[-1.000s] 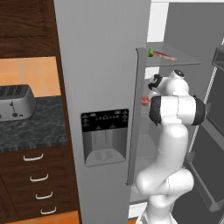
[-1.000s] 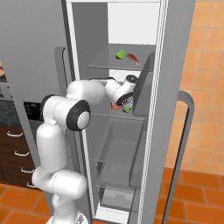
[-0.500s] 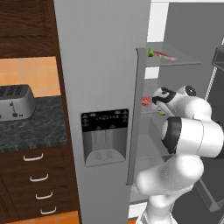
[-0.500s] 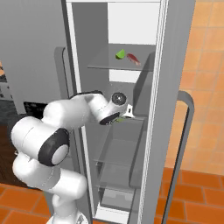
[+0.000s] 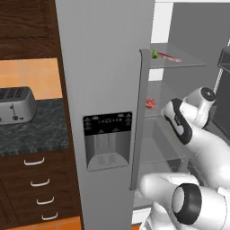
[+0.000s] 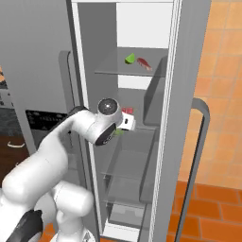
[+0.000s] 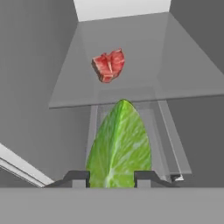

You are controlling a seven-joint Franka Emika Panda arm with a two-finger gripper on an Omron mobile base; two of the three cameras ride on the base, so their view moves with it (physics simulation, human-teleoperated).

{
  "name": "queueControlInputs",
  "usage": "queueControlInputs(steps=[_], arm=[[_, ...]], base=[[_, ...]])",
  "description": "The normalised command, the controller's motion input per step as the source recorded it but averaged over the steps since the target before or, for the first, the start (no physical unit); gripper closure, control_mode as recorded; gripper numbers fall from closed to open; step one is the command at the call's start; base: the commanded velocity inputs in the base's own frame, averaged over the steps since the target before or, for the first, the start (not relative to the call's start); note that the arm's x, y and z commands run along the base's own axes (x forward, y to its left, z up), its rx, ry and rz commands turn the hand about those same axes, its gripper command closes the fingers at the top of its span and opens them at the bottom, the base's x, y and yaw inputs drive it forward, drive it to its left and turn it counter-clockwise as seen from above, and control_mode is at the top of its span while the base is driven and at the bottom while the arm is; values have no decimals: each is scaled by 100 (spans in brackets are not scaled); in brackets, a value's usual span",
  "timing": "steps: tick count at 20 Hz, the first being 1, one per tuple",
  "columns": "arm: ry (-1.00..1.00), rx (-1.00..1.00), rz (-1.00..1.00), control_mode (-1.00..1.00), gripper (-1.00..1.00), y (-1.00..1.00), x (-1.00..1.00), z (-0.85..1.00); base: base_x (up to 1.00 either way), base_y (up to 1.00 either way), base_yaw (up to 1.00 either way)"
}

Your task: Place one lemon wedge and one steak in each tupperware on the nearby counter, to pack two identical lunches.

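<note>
Green lemon wedge is sitting pinched between the gripper tips, jaws closing on it; a red steak is lying beyond on the fridge's glass shelf; no legible writing.

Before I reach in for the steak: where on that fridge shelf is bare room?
The glass shelf is bare right of the steak and toward its front edge. The only taken spot is farther back, where the steak lies.
</note>
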Motion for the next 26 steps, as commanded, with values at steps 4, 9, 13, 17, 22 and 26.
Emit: queueControlInputs(steps=[4, 9, 13, 17, 22, 26], arm=[[7, 0, 0, -100, 100, 18, -94, 34], [0, -4, 1, -100, 100, 25, -100, 2], [0, 0, 0, 100, 100, 0, 0, 0], [0, 0, 0, 100, 100, 0, 0, 0], [0, 0, 0, 100, 100, 0, 0, 0], [0, 0, 0, 100, 100, 0, 0, 0]], base=[[0, 0, 0], [0, 0, 0], [-100, 74, 9], [-54, 100, 13], [20, 100, 16], [57, 100, 12]])
